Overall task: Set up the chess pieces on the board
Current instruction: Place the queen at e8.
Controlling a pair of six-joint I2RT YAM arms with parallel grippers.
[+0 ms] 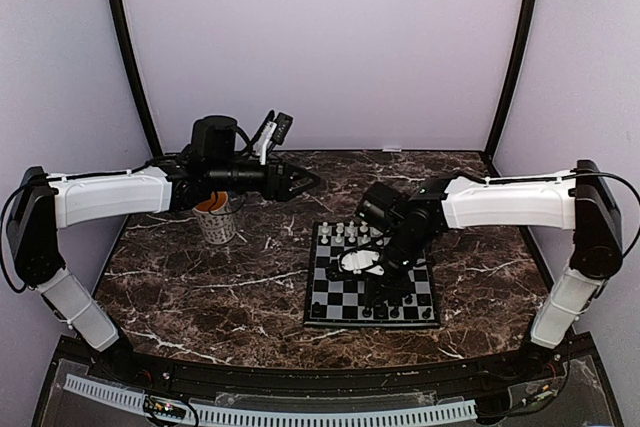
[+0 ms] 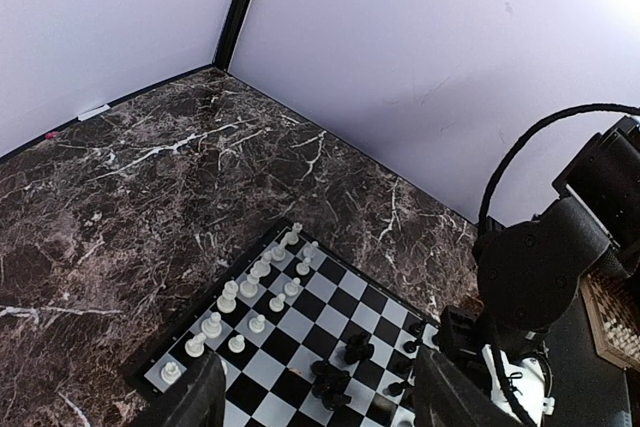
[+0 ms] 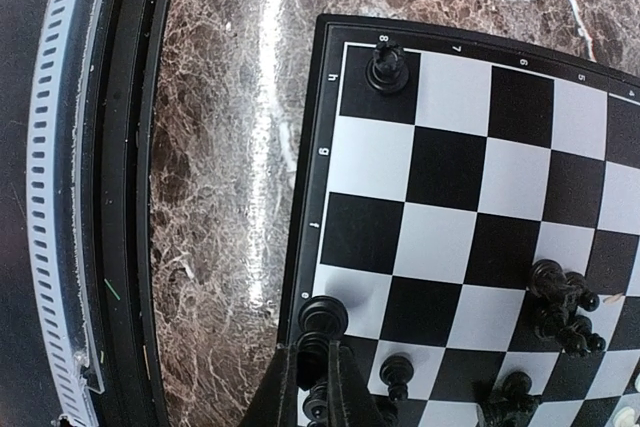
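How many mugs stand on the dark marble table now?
1. The white patterned mug stands left of the black and silver chessboard, partly hidden under the left arm. I see no other.

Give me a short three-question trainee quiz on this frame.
1. True or false: the left jaws are open and empty.
2. The shut right jaws are above: A) the mug, B) the board, C) bare table.
3. What colour are the pieces on the board's far rows?
Key: 1 true; 2 B; 3 white.
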